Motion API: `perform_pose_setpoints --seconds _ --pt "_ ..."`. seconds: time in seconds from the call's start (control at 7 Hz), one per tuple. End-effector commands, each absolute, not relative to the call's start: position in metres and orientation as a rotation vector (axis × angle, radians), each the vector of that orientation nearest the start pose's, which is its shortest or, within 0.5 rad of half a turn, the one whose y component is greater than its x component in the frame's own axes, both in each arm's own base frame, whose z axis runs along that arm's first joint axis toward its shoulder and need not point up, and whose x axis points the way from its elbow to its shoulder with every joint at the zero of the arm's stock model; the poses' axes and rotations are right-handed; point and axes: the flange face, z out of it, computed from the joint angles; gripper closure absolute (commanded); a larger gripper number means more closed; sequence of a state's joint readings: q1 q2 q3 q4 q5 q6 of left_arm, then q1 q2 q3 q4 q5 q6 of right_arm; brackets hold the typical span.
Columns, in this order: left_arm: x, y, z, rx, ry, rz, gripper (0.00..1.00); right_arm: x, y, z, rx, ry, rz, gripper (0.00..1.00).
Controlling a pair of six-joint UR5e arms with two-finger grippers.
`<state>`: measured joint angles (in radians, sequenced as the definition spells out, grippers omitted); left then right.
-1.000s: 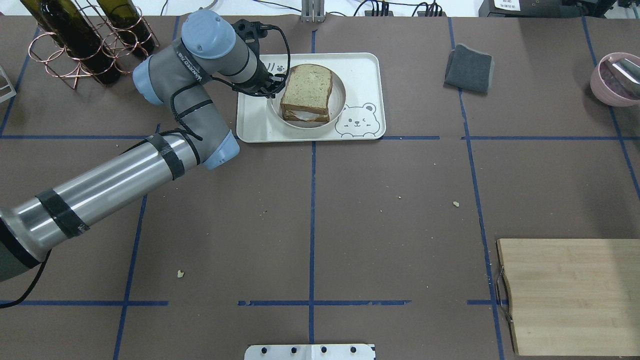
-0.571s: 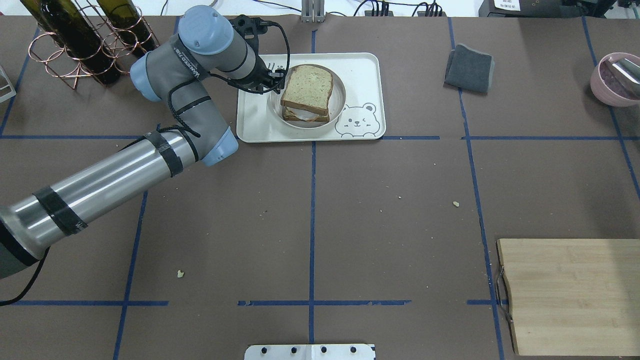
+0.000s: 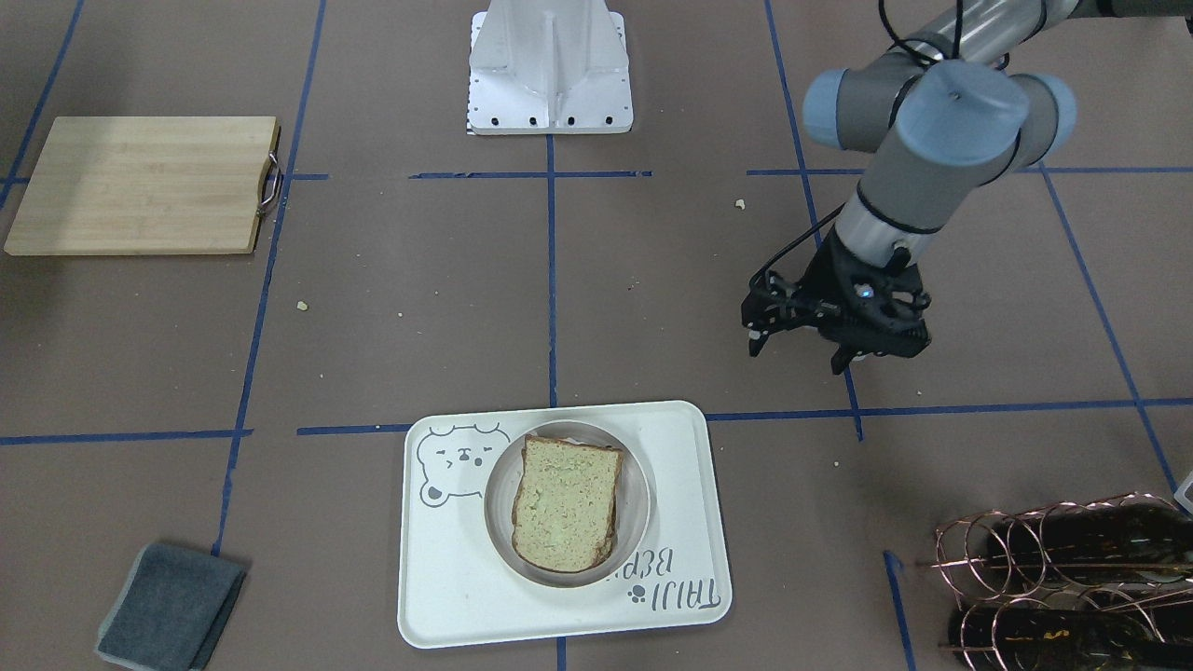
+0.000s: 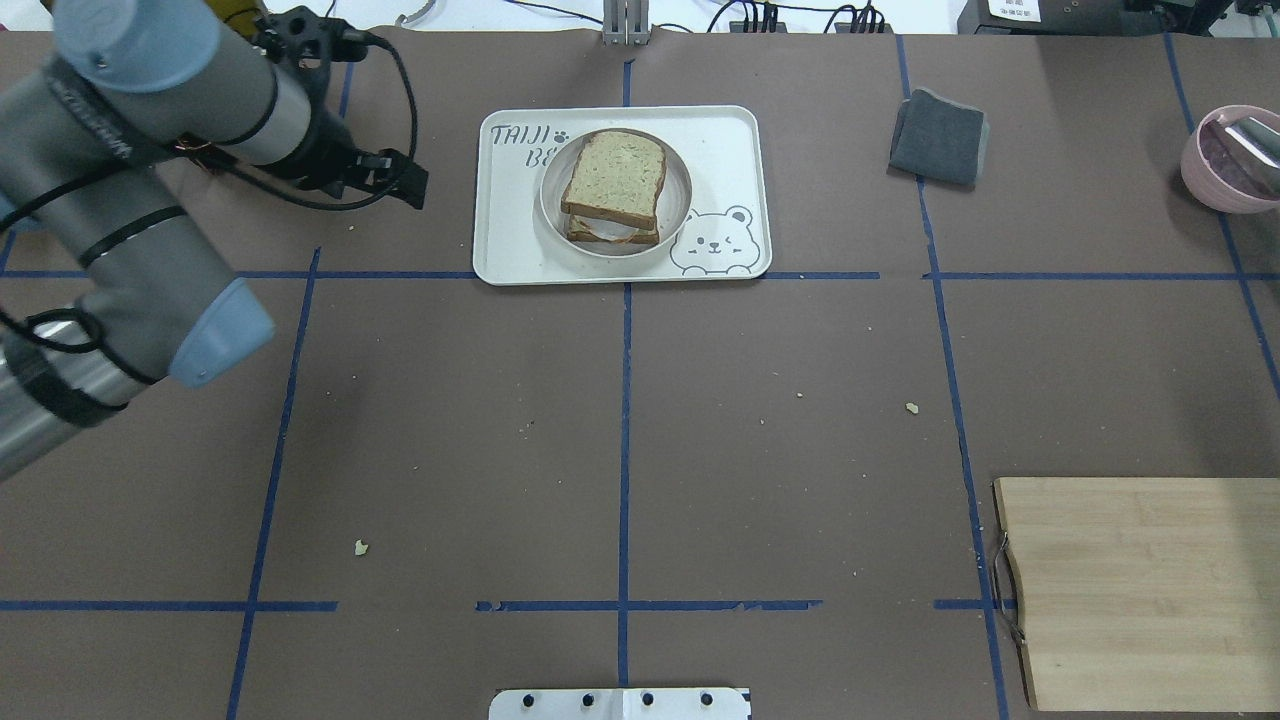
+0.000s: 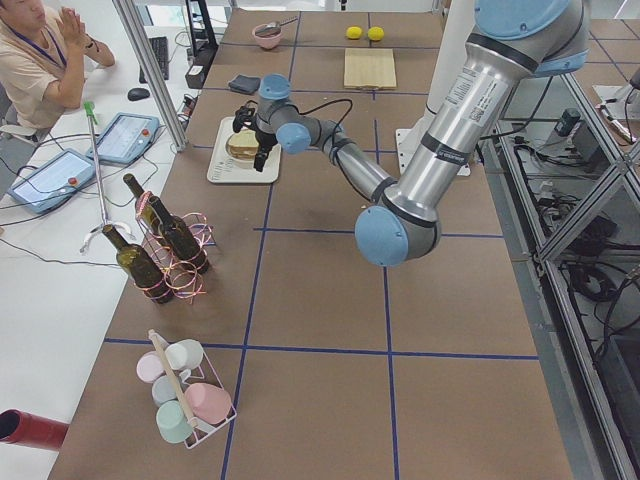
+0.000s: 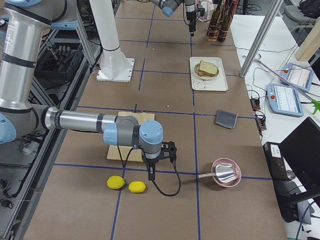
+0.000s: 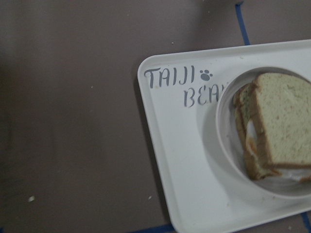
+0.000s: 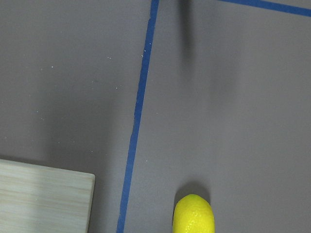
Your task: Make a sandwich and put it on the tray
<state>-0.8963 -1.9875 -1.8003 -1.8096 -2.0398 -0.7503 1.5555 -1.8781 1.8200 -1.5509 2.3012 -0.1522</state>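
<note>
The sandwich (image 4: 613,180), two speckled bread slices with egg white showing at the edge, lies in a small round dish (image 4: 680,195) on the cream bear tray (image 4: 510,240). It also shows in the front view (image 3: 564,503) and the left wrist view (image 7: 282,126). My left gripper (image 4: 405,178) is open and empty, raised over the bare table to the left of the tray, clear of it; the front view (image 3: 797,354) shows its spread fingers. My right gripper (image 6: 151,175) shows in the exterior right view, near the cutting board; I cannot tell its state.
A wine bottle rack (image 3: 1062,578) stands at the far left behind my left arm. A grey cloth (image 4: 938,137) and a pink bowl (image 4: 1230,160) lie at the far right. The wooden cutting board (image 4: 1140,590) is at the near right, with two lemons (image 6: 125,185) beside it.
My left gripper has pulled back from the dish's left rim, moving left and off the tray. The sandwich, dish and tray have stayed in place.
</note>
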Motion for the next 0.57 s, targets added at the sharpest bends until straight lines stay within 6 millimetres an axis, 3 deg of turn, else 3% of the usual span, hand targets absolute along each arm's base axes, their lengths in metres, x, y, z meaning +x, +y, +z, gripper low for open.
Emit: perform_pose_setpoints --seconds 0.0,0.14,0.29,0.43 --pt "0.209 -0.47 0.37 0.36 0.818 0.215 0.0 0.061 -0.363 0.666 0.018 -0.731 -0.145 0.0" --pt "0.145 -0.477 0.417 0.281 0.827 0.141 0.0 0.061 -0.368 0.661 0.03 -0.734 -0.149 0.0" --pt "0.089 -0.464 0.484 0.19 0.847 0.104 0.0 0.061 -0.369 0.658 0.035 -0.733 -0.149 0.0" --pt "0.049 -0.44 0.534 0.219 0.797 0.254 0.0 0.061 -0.37 0.657 0.038 -0.733 -0.15 0.0"
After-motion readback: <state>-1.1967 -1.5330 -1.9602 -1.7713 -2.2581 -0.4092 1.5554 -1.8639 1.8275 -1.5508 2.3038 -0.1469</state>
